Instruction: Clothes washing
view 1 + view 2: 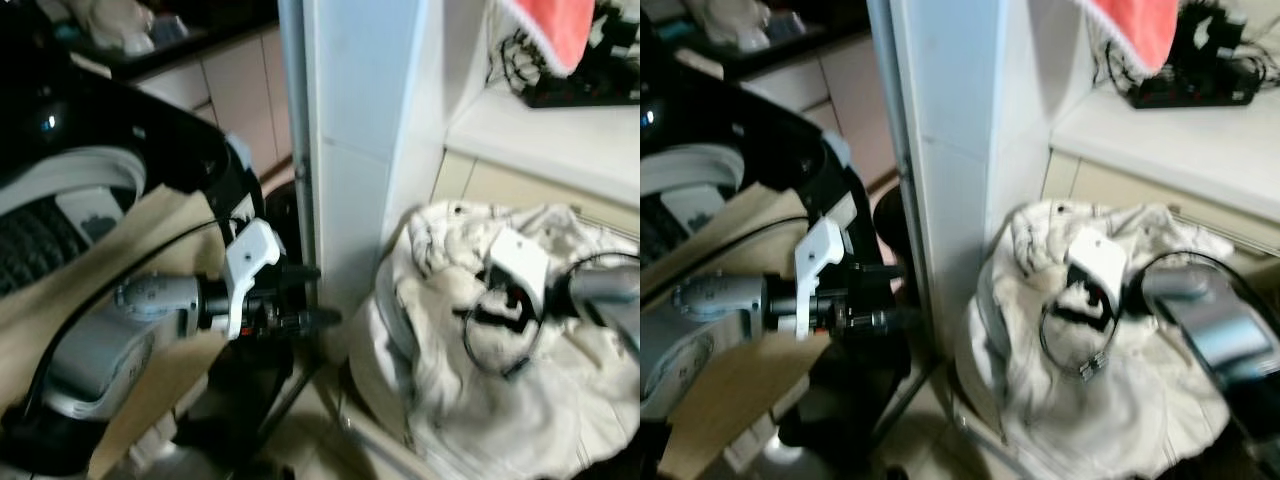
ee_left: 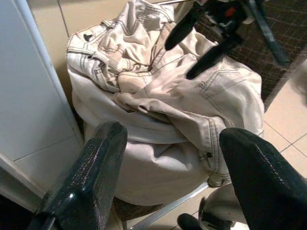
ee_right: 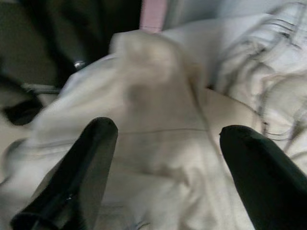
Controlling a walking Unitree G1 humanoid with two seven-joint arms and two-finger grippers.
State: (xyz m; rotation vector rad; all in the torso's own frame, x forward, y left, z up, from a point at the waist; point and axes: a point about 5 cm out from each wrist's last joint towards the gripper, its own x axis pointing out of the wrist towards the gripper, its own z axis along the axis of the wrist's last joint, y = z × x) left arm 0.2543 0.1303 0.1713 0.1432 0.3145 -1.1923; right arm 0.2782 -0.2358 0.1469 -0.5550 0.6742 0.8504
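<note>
Right wrist view shows the right gripper (image 3: 165, 158) with fingers spread wide just above the pale clothes pile (image 1: 480, 350); the left gripper (image 2: 170, 177), fingers wide, hangs beside the white pillar (image 1: 350, 130).

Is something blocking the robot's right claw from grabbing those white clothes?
No, nothing visible is in the way. The right gripper is open just above the pile of white clothes, with only cloth between its fingers. The left gripper waits beside the white pillar.

Cream clothes (image 1: 560, 390) (coral cloth (image 1: 555, 30) above)
</note>
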